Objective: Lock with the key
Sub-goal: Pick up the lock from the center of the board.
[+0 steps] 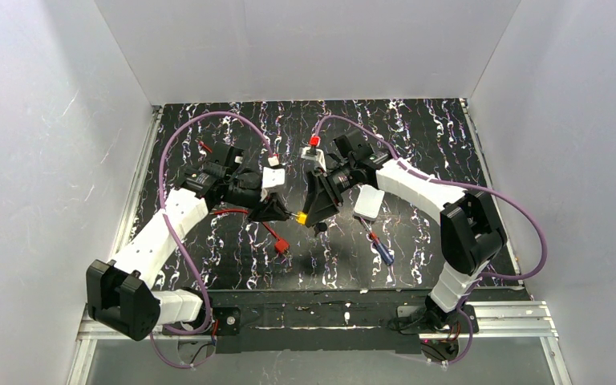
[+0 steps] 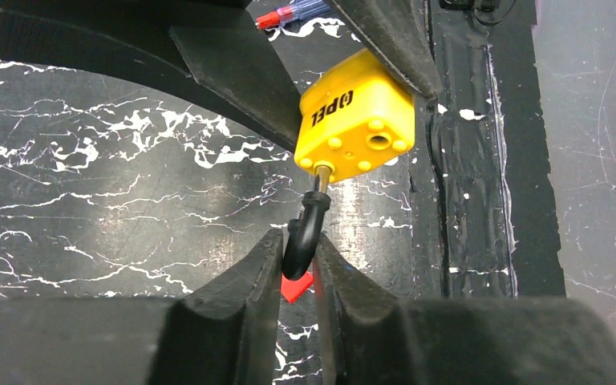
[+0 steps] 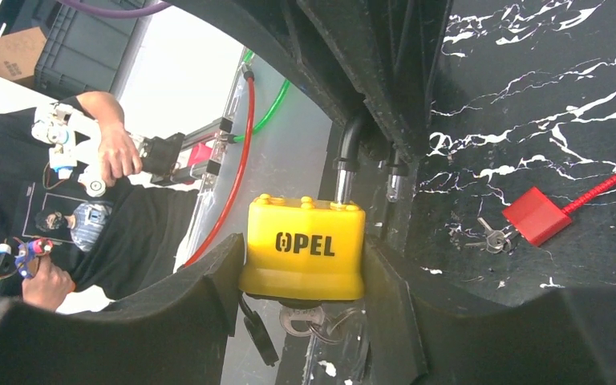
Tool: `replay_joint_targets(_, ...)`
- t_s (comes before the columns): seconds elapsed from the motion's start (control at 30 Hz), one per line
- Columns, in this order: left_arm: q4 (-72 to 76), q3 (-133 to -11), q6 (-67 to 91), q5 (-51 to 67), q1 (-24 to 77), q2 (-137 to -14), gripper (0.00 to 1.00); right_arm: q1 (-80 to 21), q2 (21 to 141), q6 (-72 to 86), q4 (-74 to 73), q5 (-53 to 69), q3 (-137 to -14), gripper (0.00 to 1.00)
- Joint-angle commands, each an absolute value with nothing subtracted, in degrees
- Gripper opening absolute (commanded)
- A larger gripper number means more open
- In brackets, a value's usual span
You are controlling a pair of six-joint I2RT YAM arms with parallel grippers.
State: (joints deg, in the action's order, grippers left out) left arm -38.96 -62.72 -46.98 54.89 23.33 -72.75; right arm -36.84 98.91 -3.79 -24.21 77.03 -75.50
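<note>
A yellow padlock point(image 1: 300, 216) marked OPEL hangs above the table between both arms. My right gripper point(image 3: 303, 245) is shut on the padlock's body point(image 3: 305, 249), one finger on each side. A silver key point(image 3: 303, 319) on a ring sticks out of the underside. The black shackle point(image 2: 303, 233) stands open: one leg sits in the body point(image 2: 357, 120) and the other hole point(image 2: 379, 143) is empty. My left gripper point(image 2: 298, 241) is shut on the shackle's bend, both fingertips touching it. In the top view the left gripper point(image 1: 277, 210) faces the right gripper point(image 1: 314, 210).
A red padlock with a red cable shackle lies on the black marbled table below the lock. Keys on a ring are attached to the red padlock point(image 3: 536, 215). A screwdriver point(image 1: 378, 247) and a white block point(image 1: 368, 202) lie to the right. White walls enclose three sides.
</note>
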Motion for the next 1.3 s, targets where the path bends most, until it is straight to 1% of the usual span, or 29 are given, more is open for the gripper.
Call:
replay_joint_targets(0.0, -37.1, -62.9, -42.3, 57.1, 23.7, -71.7, 0.14, -37.0, 95.5, -2.9, -22.0, 80.3, -76.2, 0.34)
replay_joint_targets(0.03, -36.4, -63.0, -40.9, 57.0, 23.7, -71.7, 0.06, -37.0, 95.3, -2.8, -21.9, 80.1, -76.3, 0.34)
replay_joint_targets(0.07, -35.1, -63.1, -38.5, 56.6, 23.7, -71.6, 0.0, -37.0, 95.2, -2.9, -21.9, 79.9, -76.4, 0.34)
replay_joint_targets(0.13, -33.3, -63.2, -34.5, 55.5, 23.7, -71.4, 0.0, -36.9, 94.9, -2.9, -21.8, 79.2, -76.7, 0.36)
replay_joint_targets(0.17, -33.1, -63.3, -33.9, 55.4, 23.8, -71.1, 0.0, -36.9, 94.7, -2.9, -21.9, 78.7, -76.9, 0.4)
replay_joint_targets(0.2, -33.1, -63.5, -33.2, 55.6, 23.7, -70.8, 0.0, -36.6, 94.4, -2.9, -22.0, 78.0, -77.2, 0.49)
replay_joint_targets(0.27, -32.9, -64.1, -31.5, 56.2, 23.6, -70.2, 0.0, -35.4, 94.0, -2.9, -22.3, 77.1, -77.9, 0.76)
replay_joint_targets(0.3, -32.8, -64.3, -30.8, 56.8, 23.4, -70.0, 0.0, -34.5, 93.8, -3.0, -22.7, 76.9, -78.5, 0.86)
replay_joint_targets(0.33, -32.6, -64.6, -29.9, 57.6, 23.3, -69.7, 0.0, -33.4, 93.7, -3.6, -23.4, 76.7, -79.3, 0.92)
replay_joint_targets(0.4, -31.9, -65.0, -27.4, 59.5, 22.9, -69.4, 0.0, -31.2, 93.3, -5.8, -26.1, 75.7, -81.1, 0.98)
replay_joint_targets(0.57, -29.8, -65.1, -22.8, 62.3, 22.6, -69.0, 0.0, -27.0, 92.0, -13.1, -34.1, 71.7, -85.8, 0.98)
replay_joint_targets(0.67, -29.0, -65.3, -20.9, 63.3, 22.4, -68.8, 0.0, -26.6, 91.2, -21.7, -43.5, 66.2, -89.5, 0.98)
replay_joint_targets(0.77, -28.6, -65.8, -18.7, 64.5, 22.0, -68.6, 0.0, -26.7, 89.8, -26.1, -46.3, 63.0, -89.8, 0.98)
replay_joint_targets(0.9, -25.4, -65.8, -14.0, 66.9, 21.3, -68.8, 0.0, -26.8, 85.1, -25.9, -42.5, 61.2, -85.0, 0.98)
replay_joint_targets(1.03, -19.7, -64.6, -7.5, 69.2, 20.7, -69.2, 0.0, -28.3, 79.2, -18.7, -31.7, 60.8, -77.6, 0.98)
replay_joint_targets(1.27, -15.1, -63.5, -2.9, 70.6, 20.7, -70.3, 0.0, -32.9, 79.6, -19.5, -32.0, 58.7, -76.3, 0.98)
